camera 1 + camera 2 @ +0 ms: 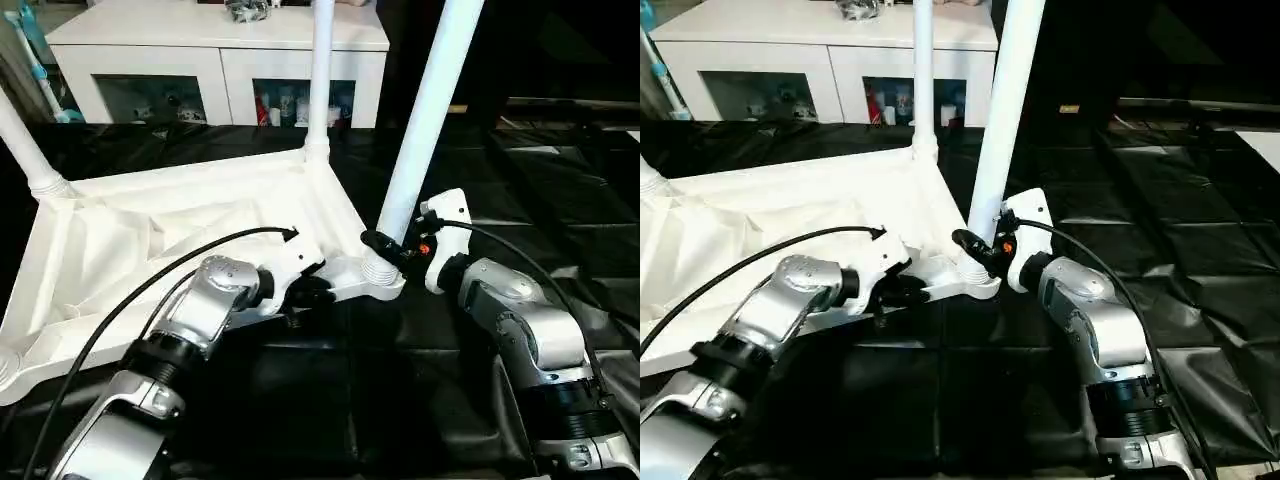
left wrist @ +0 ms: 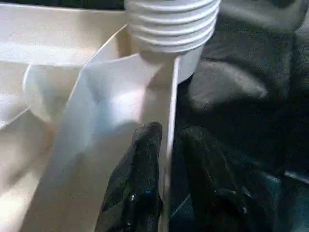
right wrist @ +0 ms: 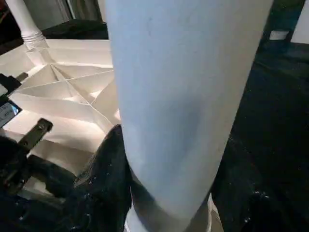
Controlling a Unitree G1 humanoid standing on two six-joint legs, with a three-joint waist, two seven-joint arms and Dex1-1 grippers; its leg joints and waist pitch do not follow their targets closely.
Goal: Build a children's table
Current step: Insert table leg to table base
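White plastic upside-down rectangular tabletop (image 1: 150,240) has its near rim pinched by the left gripper (image 2: 166,164). Right gripper (image 1: 385,250) is clamped round the near-right white tapered tube leg (image 1: 425,120), low down by its socket.

1. The tabletop (image 1: 150,240) is all white, its upturned underside crossed by white ribs in an X pattern.
2. The near leg (image 1: 425,120) and the far leg (image 1: 320,70) are plain white tubes.
3. The left hand (image 2: 166,179) has glossy black fingers; the right hand (image 1: 385,245) is black too.
4. Both forearms are silver.
5. The floor covering (image 1: 520,180) is shiny black.
6. The cabinet (image 1: 215,45) is white.
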